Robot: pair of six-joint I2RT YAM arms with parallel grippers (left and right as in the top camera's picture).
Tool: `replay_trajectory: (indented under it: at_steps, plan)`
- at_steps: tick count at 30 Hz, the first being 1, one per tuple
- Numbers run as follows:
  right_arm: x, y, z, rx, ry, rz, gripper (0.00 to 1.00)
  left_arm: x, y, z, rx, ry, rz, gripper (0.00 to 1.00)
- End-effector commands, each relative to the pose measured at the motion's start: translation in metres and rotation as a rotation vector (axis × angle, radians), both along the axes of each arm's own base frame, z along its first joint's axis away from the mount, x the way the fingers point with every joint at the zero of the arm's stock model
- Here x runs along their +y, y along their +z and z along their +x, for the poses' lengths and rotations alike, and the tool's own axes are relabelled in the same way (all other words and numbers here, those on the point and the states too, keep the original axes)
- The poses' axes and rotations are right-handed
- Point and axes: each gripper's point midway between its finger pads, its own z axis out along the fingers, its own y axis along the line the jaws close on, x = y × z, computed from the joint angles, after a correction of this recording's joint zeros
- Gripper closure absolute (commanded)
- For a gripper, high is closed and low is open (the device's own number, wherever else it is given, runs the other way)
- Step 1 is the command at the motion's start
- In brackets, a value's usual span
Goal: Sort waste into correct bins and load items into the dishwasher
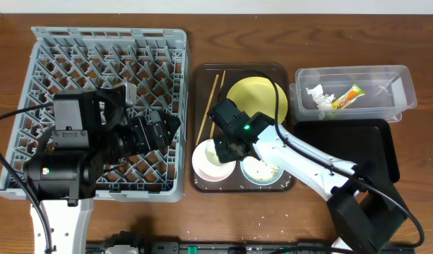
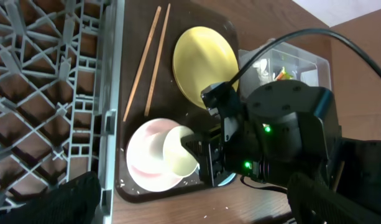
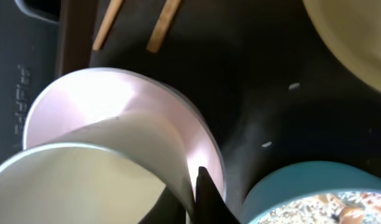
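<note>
On the dark brown serving tray (image 1: 200, 77), a small cream-white cup (image 1: 215, 156) sits nested in a wider white bowl (image 1: 202, 168). My right gripper (image 1: 224, 149) is shut on the cup's wall (image 3: 146, 149), one finger inside and one outside. A light blue bowl (image 1: 261, 171) holding rice stands beside it on the right. The yellow plate (image 1: 255, 99) and the chopsticks (image 1: 209, 102) lie further back on the tray. My left gripper (image 1: 172, 128) hangs open and empty over the right side of the grey dishwasher rack (image 1: 103, 63).
The clear tub (image 1: 389, 79) at the back right holds a crumpled tissue (image 1: 316, 96) and a snack wrapper (image 1: 347, 97). The black tray (image 1: 350, 141) lies in front of it, partly under my right arm. A few rice grains (image 2: 226, 208) lie on the table in front of the brown tray.
</note>
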Motion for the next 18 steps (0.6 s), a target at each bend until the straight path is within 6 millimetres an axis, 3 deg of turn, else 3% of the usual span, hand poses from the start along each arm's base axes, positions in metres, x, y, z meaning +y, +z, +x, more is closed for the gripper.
replay_trajectory:
  at_steps: [1,4,8,14,18]
  plan:
    - [-0.007,0.02,0.01,-0.051,-0.043,0.023,0.99,0.0,0.011,0.005,-0.051,-0.01,-0.001,0.04]
    - [-0.012,0.048,0.013,-0.078,-0.038,0.09,0.99,0.0,0.017,0.011,-0.08,-0.001,-0.008,0.04]
    - [-0.025,0.103,0.019,-0.138,-0.031,0.237,0.99,-0.003,0.025,0.018,-0.092,0.034,-0.06,0.04]
    - [-0.06,0.179,0.036,-0.277,-0.032,0.466,0.99,-0.035,0.049,0.016,-0.136,-0.135,-0.238,0.04]
    - [-0.073,0.217,0.039,-0.339,0.047,0.638,0.99,-0.061,0.074,0.008,-0.176,-0.327,-0.414,0.04]
